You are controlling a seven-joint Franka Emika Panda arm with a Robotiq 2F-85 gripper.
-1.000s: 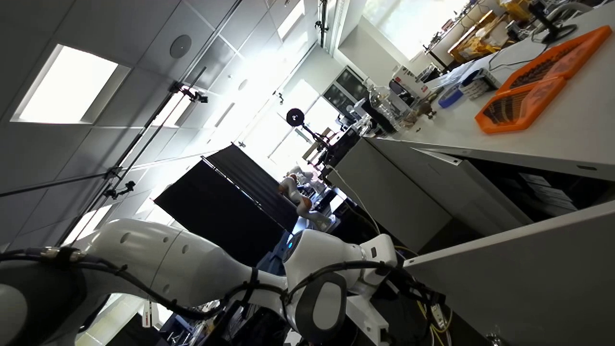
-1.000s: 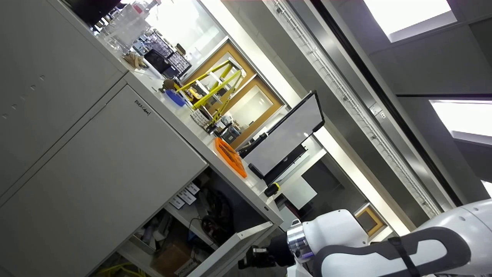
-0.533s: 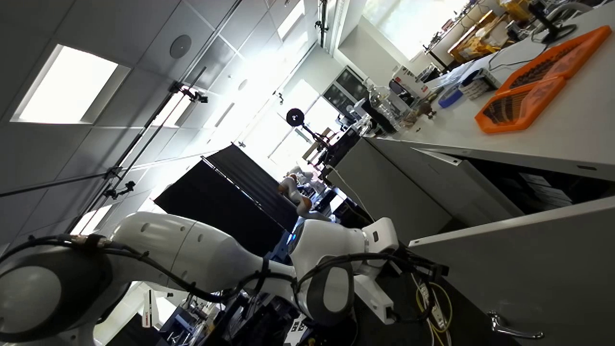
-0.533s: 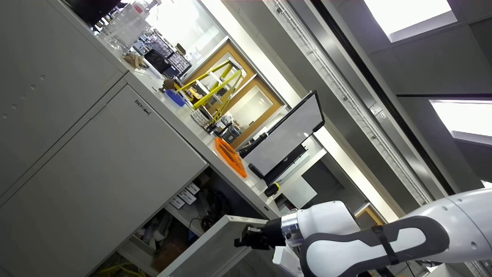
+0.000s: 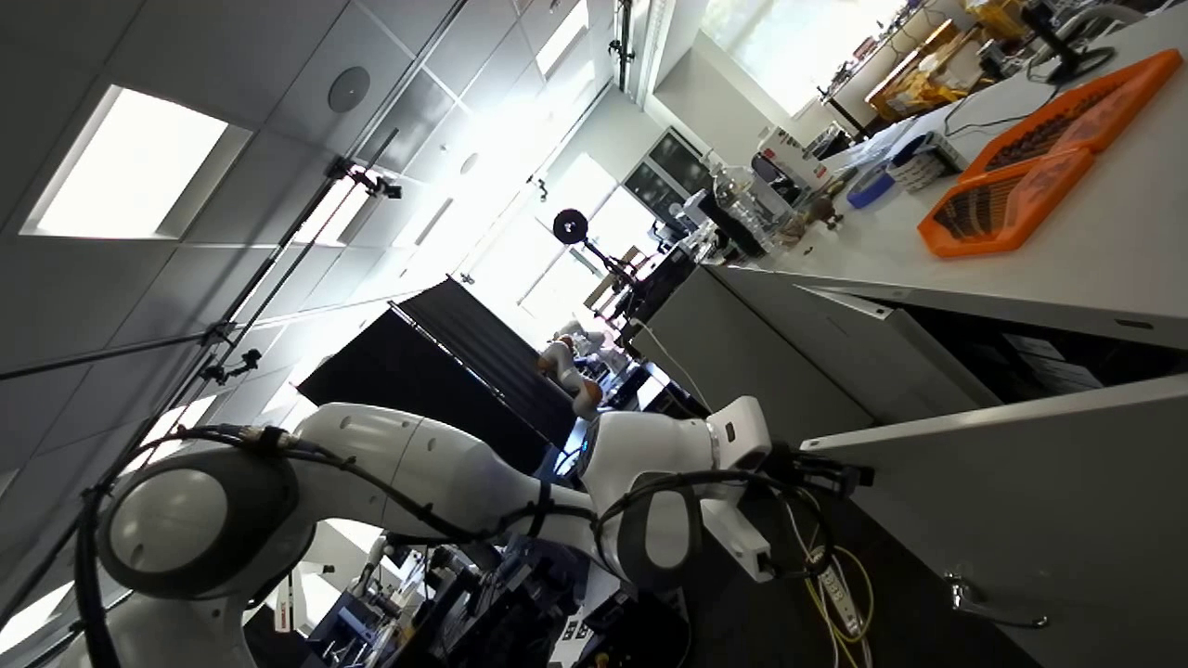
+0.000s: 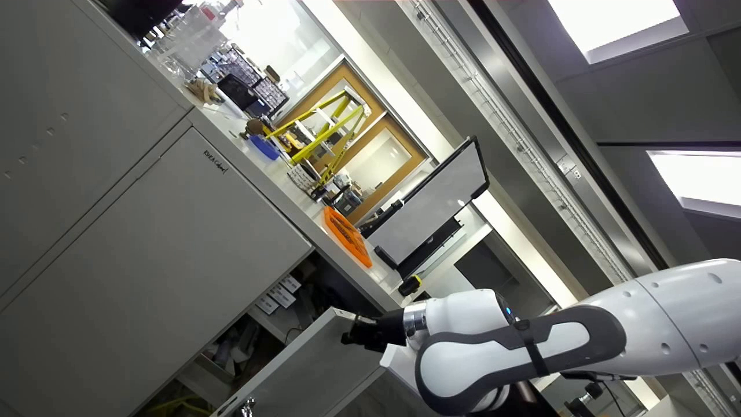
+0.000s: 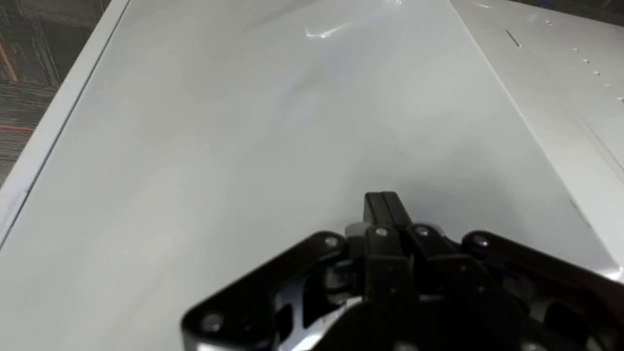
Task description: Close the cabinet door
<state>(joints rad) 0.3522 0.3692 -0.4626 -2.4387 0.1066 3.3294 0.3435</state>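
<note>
The cabinet door (image 5: 1030,529) is a flat pale grey panel standing ajar from the white-topped cabinet. Its silver bar handle (image 5: 998,612) shows low on its outer face, and also in an exterior view (image 6: 247,407). The door also shows in that view (image 6: 312,370) and fills most of the wrist view (image 7: 219,146). My gripper (image 5: 871,475) is shut and empty, with its fingertips at the outer face near the top free corner, also seen in an exterior view (image 6: 346,339). In the wrist view the fingers (image 7: 382,195) meet; exact contact with the panel cannot be told.
The dark cabinet opening (image 6: 330,289) holds shelves, labels and boxes. A second grey panel (image 6: 173,249) stands beside it. The white countertop (image 5: 1114,241) bears an orange case (image 5: 1012,204) and blue tape (image 5: 871,186). Cables and a power strip (image 5: 840,594) lie on the floor.
The arm and gripper have moved toward the cabinet, along with the door. The door has swung inward, narrowing the opening. Its handle has come into clear view.
</note>
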